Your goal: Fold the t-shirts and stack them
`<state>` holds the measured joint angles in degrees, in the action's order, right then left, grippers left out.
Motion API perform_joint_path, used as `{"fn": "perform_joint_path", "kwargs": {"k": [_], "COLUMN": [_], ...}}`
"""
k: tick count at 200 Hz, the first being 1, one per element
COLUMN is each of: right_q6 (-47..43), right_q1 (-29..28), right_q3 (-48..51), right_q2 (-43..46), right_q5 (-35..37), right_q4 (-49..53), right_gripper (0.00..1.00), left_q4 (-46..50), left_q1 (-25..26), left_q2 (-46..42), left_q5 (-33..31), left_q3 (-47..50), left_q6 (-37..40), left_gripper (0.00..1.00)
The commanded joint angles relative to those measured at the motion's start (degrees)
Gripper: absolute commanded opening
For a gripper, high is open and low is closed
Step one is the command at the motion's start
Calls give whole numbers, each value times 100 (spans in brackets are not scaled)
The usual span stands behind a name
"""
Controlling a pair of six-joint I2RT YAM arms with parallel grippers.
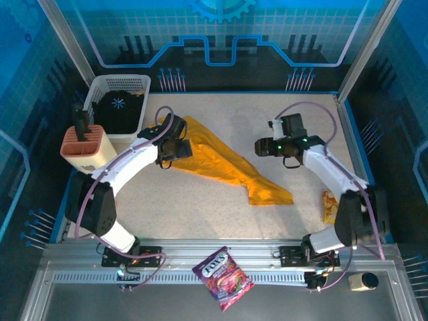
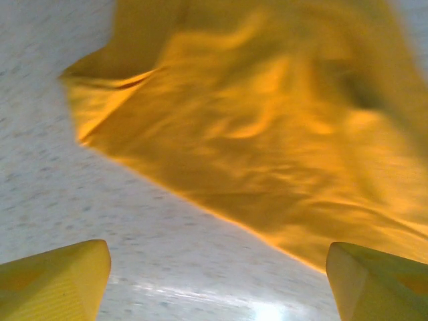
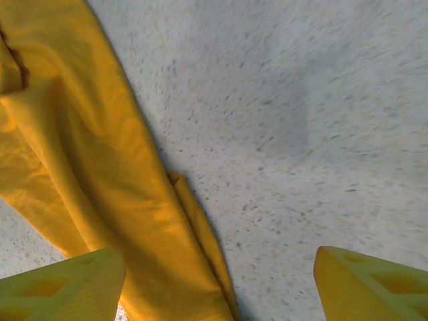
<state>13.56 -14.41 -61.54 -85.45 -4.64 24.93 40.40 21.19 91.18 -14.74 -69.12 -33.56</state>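
1. The t-shirt (image 1: 224, 160) is plain golden-yellow with an orange tint, made of thin, soft fabric and without any print.
2. It is not folded neatly. It is gathered into a long, crumpled band with loose wrinkles and soft ridges across it.
3. It lies spread low, running diagonally away from the white basket (image 1: 120, 100). Its upper end is just to the right of the basket, and the band runs toward the near right.
4. The end farthest from the basket widens into a brighter orange flap.
5. One long edge is doubled over into a narrow fold.
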Motion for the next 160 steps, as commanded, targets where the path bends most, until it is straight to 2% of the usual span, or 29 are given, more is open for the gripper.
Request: {"fn": "perform_joint_path", "kwargs": {"k": [1, 52, 105, 131, 145, 160], "right_q6": [314, 710, 943, 965, 981, 988], "right_q1": [-297, -878, -1076, -1076, -1066, -1072], "right_q3": [-364, -791, -1110, -1204, -1268, -1332], "right_q2": [-533, -1794, -2547, -2683, -2760, -2832], "right_q5": [-2, 89, 417, 589, 605, 621], "right_q4": [214, 181, 249, 280, 298, 311], "right_gripper": [72, 69, 61, 54, 48, 40], "left_q4": [-325, -561, -968, -1019, -983, -977], "left_q1": [-241, -550, -958, -980, -976, -972], "left_q2": [178, 1000, 1969, 2399, 2498, 2511], "left_q5": [-412, -1389, -1175, -733, -627, -531], "left_q3": [202, 3, -458, -774, -884, -888], "left_q6": [-40, 159, 394, 466, 446, 409], "left_gripper": [84, 85, 85, 65, 45, 18]}}
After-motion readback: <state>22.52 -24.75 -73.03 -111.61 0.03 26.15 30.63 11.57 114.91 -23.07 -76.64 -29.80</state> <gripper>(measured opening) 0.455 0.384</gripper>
